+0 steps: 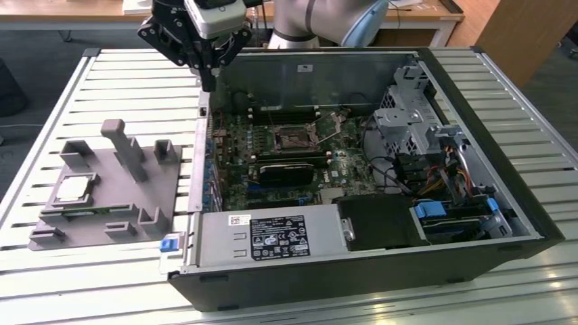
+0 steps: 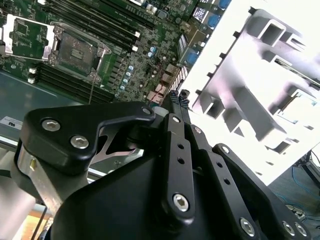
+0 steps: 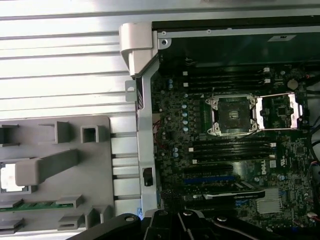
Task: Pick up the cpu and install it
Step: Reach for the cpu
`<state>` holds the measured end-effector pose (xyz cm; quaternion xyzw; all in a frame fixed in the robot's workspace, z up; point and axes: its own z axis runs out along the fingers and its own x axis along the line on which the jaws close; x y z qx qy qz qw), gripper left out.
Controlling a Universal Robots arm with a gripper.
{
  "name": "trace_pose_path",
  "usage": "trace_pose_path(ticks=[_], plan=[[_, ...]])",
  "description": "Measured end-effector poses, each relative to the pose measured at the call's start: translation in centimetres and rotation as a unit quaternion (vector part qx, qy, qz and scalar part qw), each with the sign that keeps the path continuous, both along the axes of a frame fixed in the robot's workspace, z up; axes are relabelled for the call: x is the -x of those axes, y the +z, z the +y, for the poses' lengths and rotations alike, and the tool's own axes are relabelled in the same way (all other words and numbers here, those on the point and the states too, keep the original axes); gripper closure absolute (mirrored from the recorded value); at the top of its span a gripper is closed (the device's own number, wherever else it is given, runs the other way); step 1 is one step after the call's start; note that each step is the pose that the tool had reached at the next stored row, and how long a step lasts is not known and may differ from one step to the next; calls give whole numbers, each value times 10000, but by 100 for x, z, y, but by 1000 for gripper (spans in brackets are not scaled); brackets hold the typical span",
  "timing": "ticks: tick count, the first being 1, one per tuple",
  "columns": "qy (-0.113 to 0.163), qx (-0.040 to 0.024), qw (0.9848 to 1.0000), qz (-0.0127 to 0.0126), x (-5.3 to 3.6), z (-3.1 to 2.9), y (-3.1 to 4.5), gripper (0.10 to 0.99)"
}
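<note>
The cpu (image 1: pixel 74 189), a small square chip with a silver top, lies in a recess of the grey plastic tray (image 1: pixel 108 203) on the exterior view's left; its edge shows at the tray's side in the first wrist view (image 3: pixel 4 177). My gripper (image 1: pixel 208 84) hangs above the case's left wall near the back, well apart from the cpu. Its two fingers meet at the tips with nothing between them (image 2: pixel 178 96). Inside the case, the black socket frame (image 1: pixel 294 140) on the motherboard stands with its metal load plate (image 3: pixel 280 111) swung open, and the socket (image 3: pixel 231 115) is bare.
The open computer case (image 1: pixel 505 223) lies on a slatted white table (image 1: pixel 135 74). The tray carries upright pegs (image 1: pixel 126 145). Cables and a drive cage (image 1: pixel 407 122) crowd the case's right side; the power supply (image 1: pixel 271 237) sits at the front.
</note>
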<state>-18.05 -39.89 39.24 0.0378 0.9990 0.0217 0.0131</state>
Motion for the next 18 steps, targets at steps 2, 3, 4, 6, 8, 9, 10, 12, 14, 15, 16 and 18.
trace_pose_path(ticks=[2,3,4,6,8,9,10,12,14,15,16,18], plan=[[0,0,10000,0,8,0,0,980],[0,0,10000,0,12,0,0,980],[0,0,10000,0,15,0,-1,980],[0,0,10000,0,23,0,-1,980],[0,0,10000,0,30,0,-1,980],[0,0,10000,0,33,0,-1,980],[0,0,10000,0,37,0,-2,980],[0,0,10000,0,44,0,-2,980],[0,0,10000,0,52,0,-2,980],[0,0,10000,0,56,0,-2,980],[0,0,10000,0,60,0,-3,980],[0,0,10000,0,68,0,-3,980]])
